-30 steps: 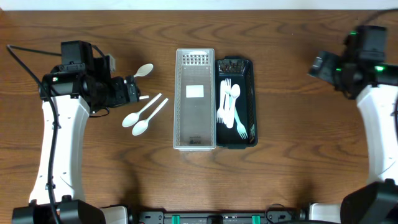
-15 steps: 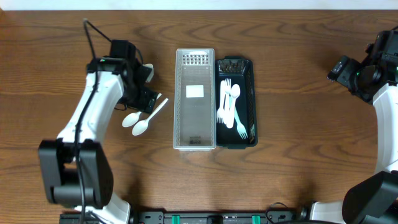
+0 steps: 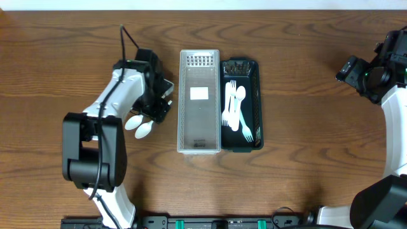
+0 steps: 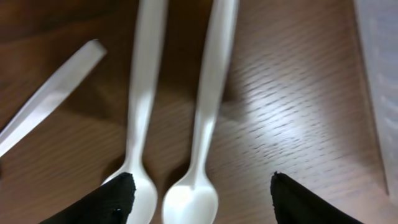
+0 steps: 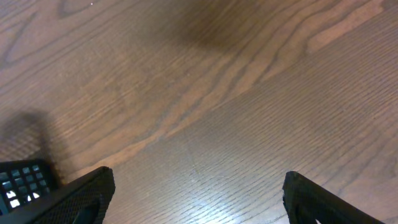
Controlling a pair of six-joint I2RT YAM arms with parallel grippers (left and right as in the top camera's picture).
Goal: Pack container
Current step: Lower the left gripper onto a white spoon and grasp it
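Observation:
A black container (image 3: 249,69) lies at the table's centre with several white and pale blue forks and spoons (image 3: 236,109) in it. A clear bin (image 3: 199,102) lies beside it on the left. Two white spoons (image 3: 141,126) lie left of the bin, and a third piece is hidden under the arm. My left gripper (image 3: 158,108) is open, low over the spoons. In the left wrist view its fingers (image 4: 202,202) straddle the bowls of two spoons (image 4: 190,198), with a third white handle (image 4: 50,93) at the left. My right gripper (image 5: 199,199) is open and empty over bare wood.
The right arm (image 3: 375,73) sits at the table's far right edge. The container's corner (image 5: 22,183) shows at the lower left of the right wrist view. The bin's edge (image 4: 379,74) shows at the right of the left wrist view.
My left arm has swung right and down from the far left until its gripper is over the two spoons beside the bin. The right arm shifted slightly right, then held still.

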